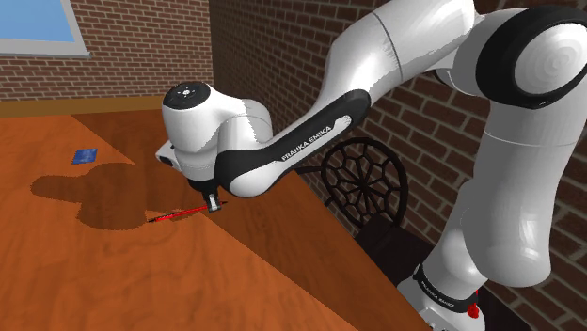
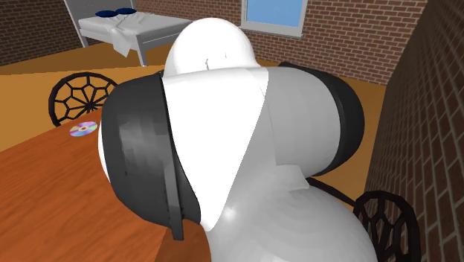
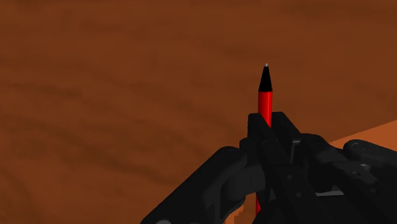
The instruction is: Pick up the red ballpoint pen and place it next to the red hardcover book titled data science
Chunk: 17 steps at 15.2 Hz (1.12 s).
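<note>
Wooden table (image 1: 75, 244), brick walls (image 1: 141, 47), window (image 1: 38, 23). Gripper (image 1: 213, 201) is low over the table near its edge, fingers clamped on the red pen (image 1: 177, 214). Black chair (image 1: 365, 179) stands past that edge. Small blue flat thing (image 1: 87, 155) lies well apart. Arm (image 2: 223, 134) blocks much of the second exterior view, with a disc (image 2: 83, 129) on the table beside it.

Wooden table (image 1: 94, 273) beneath the claw (image 3: 270, 124): smooth, grained, with a soft satin sheen. Red pen (image 3: 264, 102) clasped in the matt black claw: glossy barrel, plain black tip. Arm (image 1: 404, 56) above the claw: glossy white shell, dark matt joints. Walls (image 1: 141, 47) beyond: rough brick.
</note>
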Motion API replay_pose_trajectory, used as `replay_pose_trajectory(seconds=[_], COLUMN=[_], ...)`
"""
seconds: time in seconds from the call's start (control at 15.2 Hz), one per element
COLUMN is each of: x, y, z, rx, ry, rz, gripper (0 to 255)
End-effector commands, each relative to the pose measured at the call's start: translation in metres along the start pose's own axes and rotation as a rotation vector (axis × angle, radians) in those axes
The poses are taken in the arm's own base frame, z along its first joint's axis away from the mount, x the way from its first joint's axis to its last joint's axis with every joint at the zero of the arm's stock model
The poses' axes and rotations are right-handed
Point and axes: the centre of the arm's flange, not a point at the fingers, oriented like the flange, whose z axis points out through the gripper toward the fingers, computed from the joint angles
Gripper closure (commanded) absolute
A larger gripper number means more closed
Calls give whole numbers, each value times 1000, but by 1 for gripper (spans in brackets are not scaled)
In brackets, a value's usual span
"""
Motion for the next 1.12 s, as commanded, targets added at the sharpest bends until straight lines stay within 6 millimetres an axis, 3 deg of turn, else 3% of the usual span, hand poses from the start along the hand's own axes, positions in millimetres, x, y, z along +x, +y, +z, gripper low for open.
replay_pose_trajectory(seconds=[0.0, 1.06], x=[-1, -9], y=[2, 25], z=[-8, -83], rx=[0, 0], ry=[0, 0], rz=[0, 0], gripper=[255, 255])
